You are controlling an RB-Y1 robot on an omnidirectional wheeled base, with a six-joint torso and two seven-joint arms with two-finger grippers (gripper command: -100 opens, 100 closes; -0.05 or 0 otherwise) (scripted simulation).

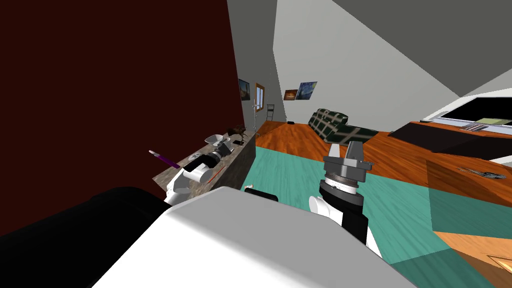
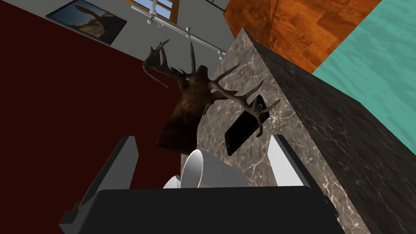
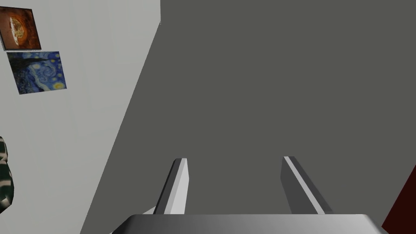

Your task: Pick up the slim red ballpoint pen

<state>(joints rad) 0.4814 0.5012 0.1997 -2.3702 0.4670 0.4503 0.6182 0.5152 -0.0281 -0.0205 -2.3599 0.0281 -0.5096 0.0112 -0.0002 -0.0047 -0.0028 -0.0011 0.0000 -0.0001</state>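
The slim red pen (image 1: 216, 175) lies on the marbled stone counter (image 1: 235, 160) near its front edge, beside my left forearm and behind the hand. My left gripper (image 1: 226, 147) hovers over the counter past the pen. In the left wrist view the left gripper (image 2: 203, 140) is open, and a white cup stands upright between its fingers, close to the gripper's body. My right gripper (image 1: 345, 148) is raised over the teal floor, away from the counter. Seen from its own wrist, the right gripper (image 3: 235, 159) is open and holds nothing.
On the counter (image 2: 325, 134) beyond the cup stand a brown antlered deer figure (image 2: 191, 101) and a flat black phone (image 2: 243, 130). A purple pen (image 1: 164, 159) sticks up at the counter's near end. A dark red wall (image 1: 110, 90) backs the counter. A green sofa (image 1: 335, 125) stands far off.
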